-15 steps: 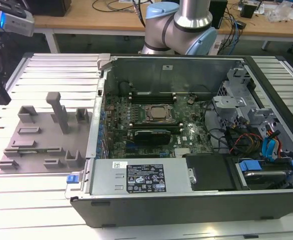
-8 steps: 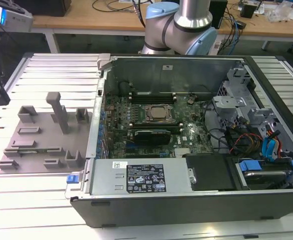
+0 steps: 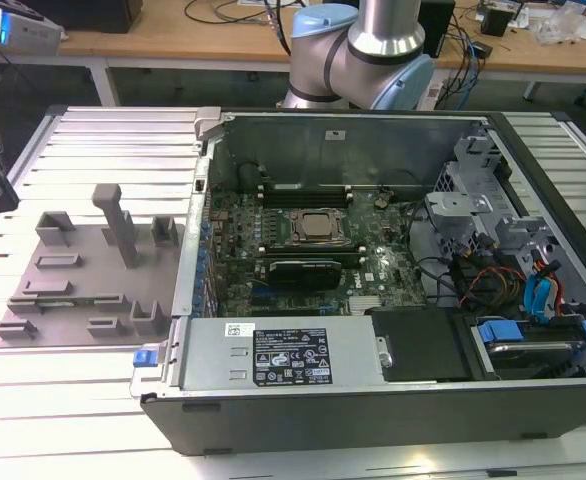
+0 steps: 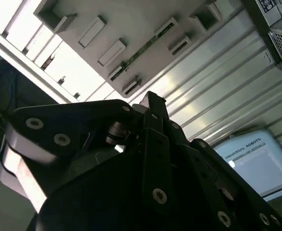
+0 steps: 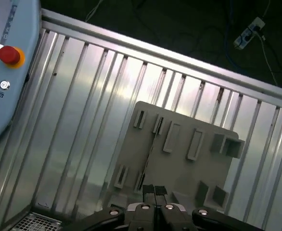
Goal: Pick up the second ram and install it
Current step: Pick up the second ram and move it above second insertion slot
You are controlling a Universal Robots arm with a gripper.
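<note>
Hovering w/ jaws narrow, nothing betw. them: gripper (image 5: 155, 189). Directly below, apart from fingertips: grey holder plate (image 5: 179, 168). Standing on edge in plate's slots, under gripper, untouched: second ram (image 5: 150, 148) (image 4: 142, 48), thin dark strip in both wrist views.

Wooden workbench (image 3: 173, 45) with cables (image 3: 470, 65) behind ribbed aluminium table (image 3: 73, 400); dark floor (image 5: 179, 24).

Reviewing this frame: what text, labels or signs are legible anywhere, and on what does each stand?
Power supply labels: print too small to read.
Teach pendant: only a maker's name, not quoted here.
Grey holder tray: no lettering.
</note>
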